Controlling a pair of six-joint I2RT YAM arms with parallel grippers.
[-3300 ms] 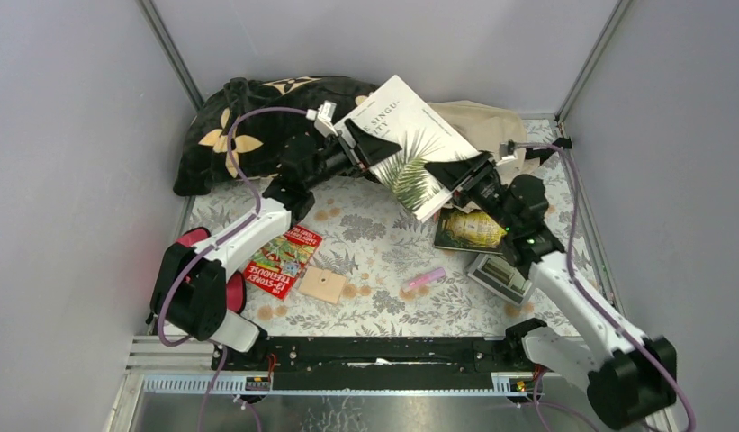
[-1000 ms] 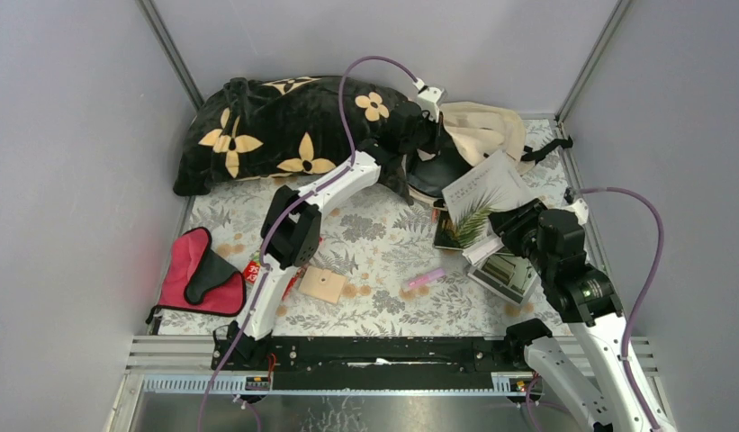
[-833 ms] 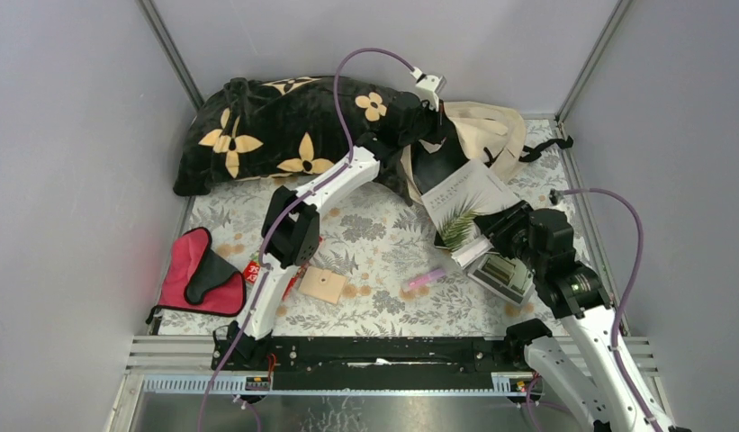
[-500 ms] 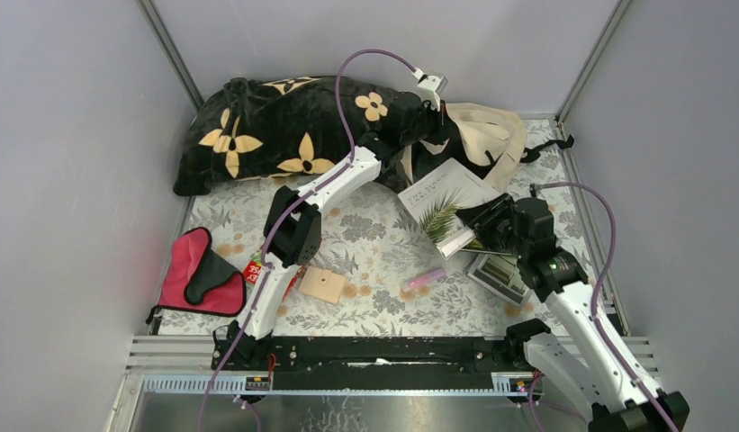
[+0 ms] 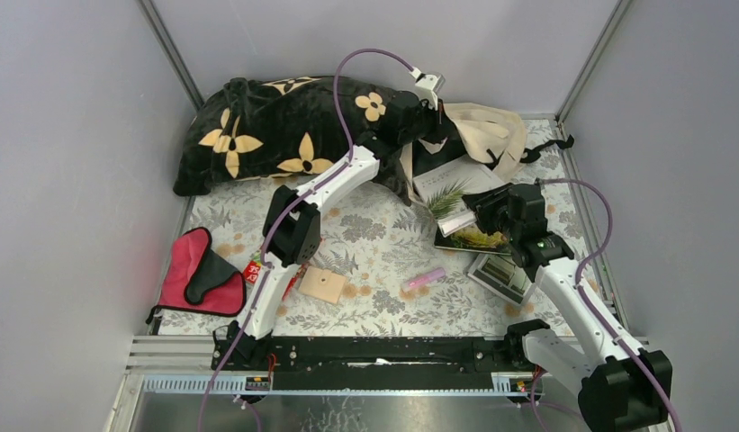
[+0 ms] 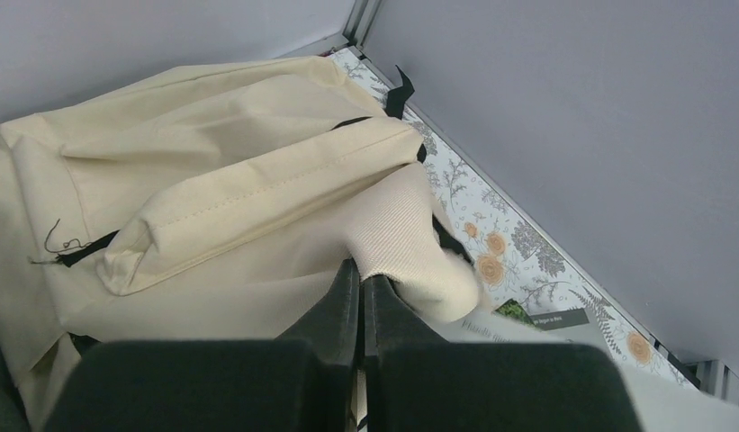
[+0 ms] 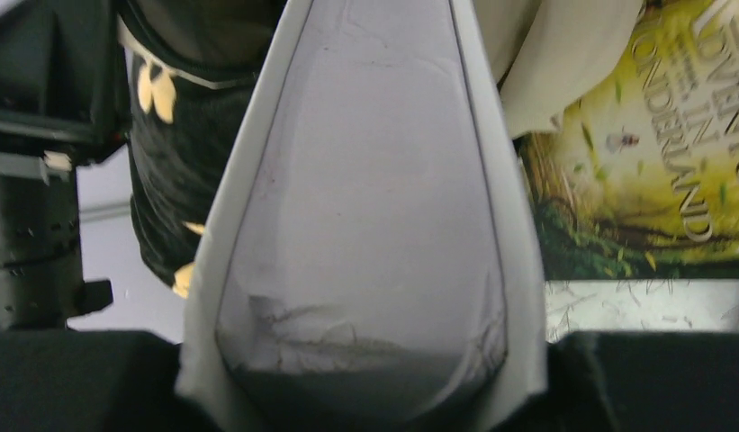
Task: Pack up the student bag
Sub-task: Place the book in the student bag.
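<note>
While left fingers (image 6: pixel 334 315) pinch shut on the student bag (image 6: pixel 212 180), right fingers (image 7: pixel 649 382) clamp the white book (image 7: pixel 365 180).

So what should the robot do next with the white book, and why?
Probably slide the white book a little further into the student bag. The right pincer grips it with its far edge just at the dark opening, which the left pincer seems to pinch open.

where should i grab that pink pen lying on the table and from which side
Take the pink pen at its middle, straight down from above. It lies flat and slanted on the table, nothing touching it, so pinch across its thin width.
</note>
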